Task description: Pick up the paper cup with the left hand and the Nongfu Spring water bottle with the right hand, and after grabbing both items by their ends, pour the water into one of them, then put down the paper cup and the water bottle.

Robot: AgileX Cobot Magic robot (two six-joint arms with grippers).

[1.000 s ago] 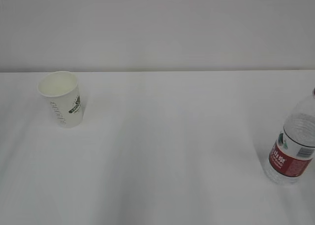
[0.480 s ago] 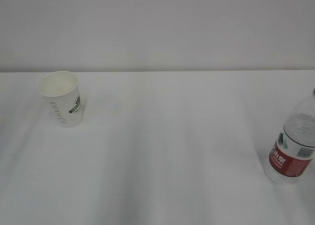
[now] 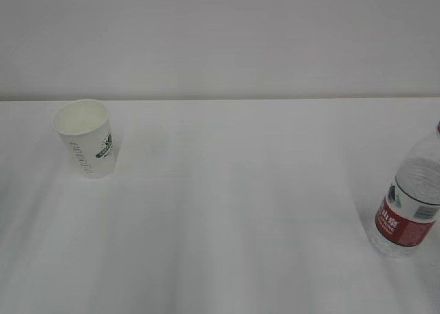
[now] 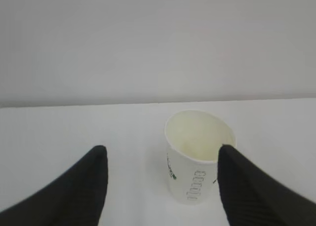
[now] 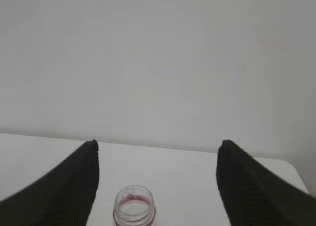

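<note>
Paper cup (image 3: 85, 138) stands upright on the white table (image 3: 227, 211), well left of the Nongfu Spring water bottle (image 3: 409, 197), which stands upright at the table's right edge, cap off, water (image 3: 412, 180) inside. Seen from the left wrist, the left hand (image 4: 160, 159) has its jaws spread wide, grasping nothing; cup sits ahead of the bottle-side finger, apart from both. Seen from the right wrist, the right hand (image 5: 157, 154) is likewise spread and empty, bottle's open mouth below between its fingers.
</note>
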